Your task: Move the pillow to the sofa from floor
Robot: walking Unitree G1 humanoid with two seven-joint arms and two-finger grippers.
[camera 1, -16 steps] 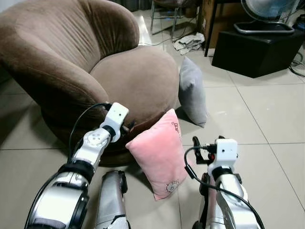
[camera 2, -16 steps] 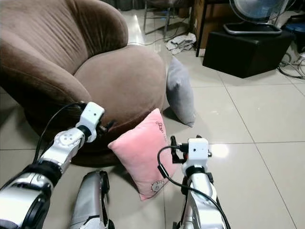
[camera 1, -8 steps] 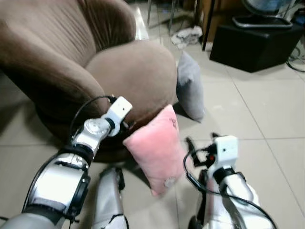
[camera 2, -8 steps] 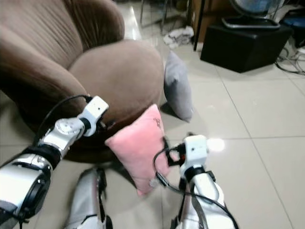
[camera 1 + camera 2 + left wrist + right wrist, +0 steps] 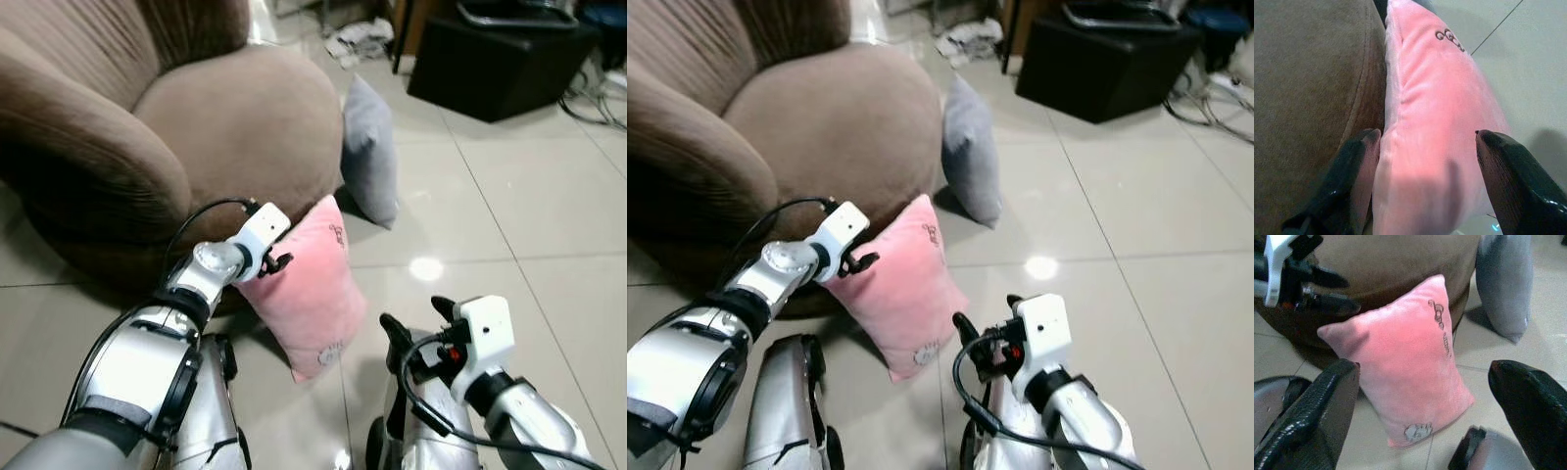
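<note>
Where my head camera looks down, the pink pillow (image 5: 306,292) stands on its lower edge on the tiled floor (image 5: 509,206), leaning against the base of the brown sofa (image 5: 186,117). A grey pillow (image 5: 369,152) leans on the sofa just behind it. My left gripper (image 5: 277,262) sits at the pink pillow's upper left corner, touching or nearly touching the fabric. My right gripper (image 5: 416,323) hangs to the right of the pillow, apart from it, its two black fingers spread.

As seen from my left wrist, detail that the head views lack appears: the pillow's top edge (image 5: 1435,112) runs between my two fingers (image 5: 1352,181), which are spread wide. One finger lies in the gap between pillow and sofa; the other stands off the pillow's outer face, over the floor. Nothing is clamped.

From my right wrist, the pillow's whole front face (image 5: 1405,362) shows, with its embroidered marks, centred between my parted fingers (image 5: 1312,416) and well beyond them. My left gripper (image 5: 1327,291) shows at the pillow's far upper corner, against the sofa.
</note>
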